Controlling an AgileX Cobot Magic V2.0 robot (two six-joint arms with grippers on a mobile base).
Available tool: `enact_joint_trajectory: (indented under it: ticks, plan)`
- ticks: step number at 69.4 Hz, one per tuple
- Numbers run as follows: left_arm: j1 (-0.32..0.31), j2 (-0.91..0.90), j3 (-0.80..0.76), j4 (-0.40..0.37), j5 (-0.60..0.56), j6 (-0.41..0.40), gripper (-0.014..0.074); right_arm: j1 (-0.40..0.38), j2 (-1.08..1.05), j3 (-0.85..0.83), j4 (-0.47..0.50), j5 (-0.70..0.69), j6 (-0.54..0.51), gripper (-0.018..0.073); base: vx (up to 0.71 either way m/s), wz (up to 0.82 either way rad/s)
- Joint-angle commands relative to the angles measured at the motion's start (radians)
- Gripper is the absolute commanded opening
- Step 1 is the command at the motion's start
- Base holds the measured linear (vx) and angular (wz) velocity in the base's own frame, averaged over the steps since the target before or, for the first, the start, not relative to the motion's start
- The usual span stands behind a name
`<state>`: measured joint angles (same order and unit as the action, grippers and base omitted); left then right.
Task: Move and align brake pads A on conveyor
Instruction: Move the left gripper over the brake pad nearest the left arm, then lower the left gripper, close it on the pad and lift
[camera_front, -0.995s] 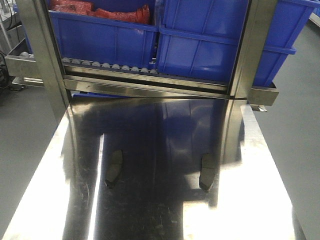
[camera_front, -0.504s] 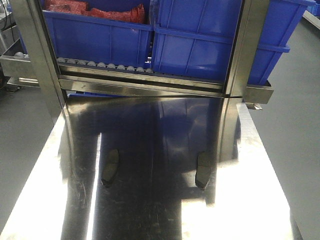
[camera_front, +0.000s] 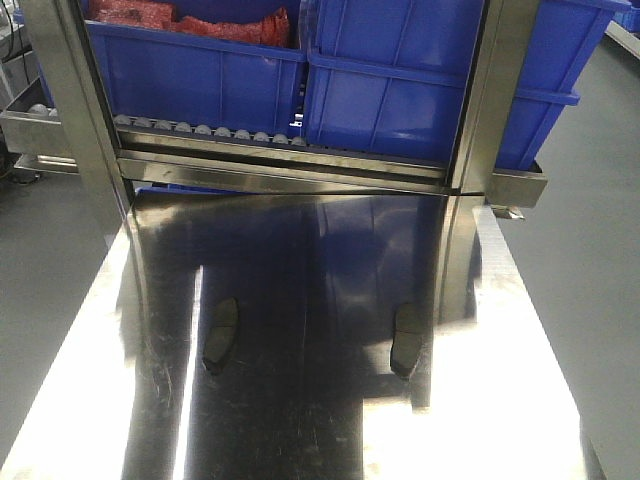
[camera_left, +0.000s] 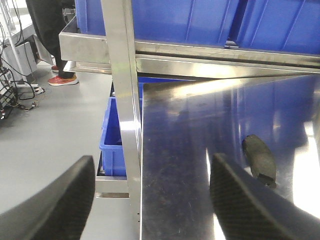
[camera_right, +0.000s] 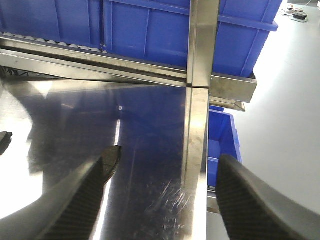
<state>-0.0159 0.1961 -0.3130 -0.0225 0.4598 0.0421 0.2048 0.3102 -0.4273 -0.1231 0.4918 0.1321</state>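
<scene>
Since a second ago everything in the front view slid slightly up-left, then held for the last half second, so I read it as me settled, nothing grasped: left brake pad and right brake pad lie lower centre on the stainless-steel table, well apart, conveyor in view behind it; left gripper and right gripper both spread, empty

Left gripper: hovering with jaws spread wide, holding nothing. Right gripper: hovering likewise, black fingers parted wide, holding nothing.
</scene>
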Motion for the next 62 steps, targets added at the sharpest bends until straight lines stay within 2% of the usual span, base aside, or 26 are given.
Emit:
enact_joint_trajectory:
  ticks: [1,27,31,47,55,62]
  plan:
    - [-0.004,0.006,-0.026,-0.006,-0.075,-0.007,0.0464,-0.004,0.015,-0.028,-0.011,-0.071,-0.004,0.0468,0.00,0.00]
    - [-0.004,0.010,-0.029,-0.010,-0.075,-0.007,0.0464,-0.004,0.015,-0.028,-0.011,-0.071,-0.004,0.0468,0.00,0.00]
    - [-0.004,0.037,-0.052,-0.010,-0.045,-0.009,0.0464,-0.004,0.015,-0.028,-0.011,-0.071,-0.004,0.0468,0.00,0.00]
    - [-0.004,0.353,-0.245,-0.007,0.129,-0.010,0.0461,-0.004,0.015,-0.028,-0.011,-0.071,-0.004,0.0468,0.00,0.00]
    - [-0.004,0.514,-0.338,-0.009,0.223,-0.071,0.0461,-0.004,0.015,-0.028,-0.011,-0.071,-0.004,0.0468,0.00,0.00]
    - [-0.004,0.625,-0.407,-0.035,0.265,-0.060,0.0461,-0.004,0.015,-0.028,-0.011,-0.071,-0.004,0.0468,0.00,0.00]
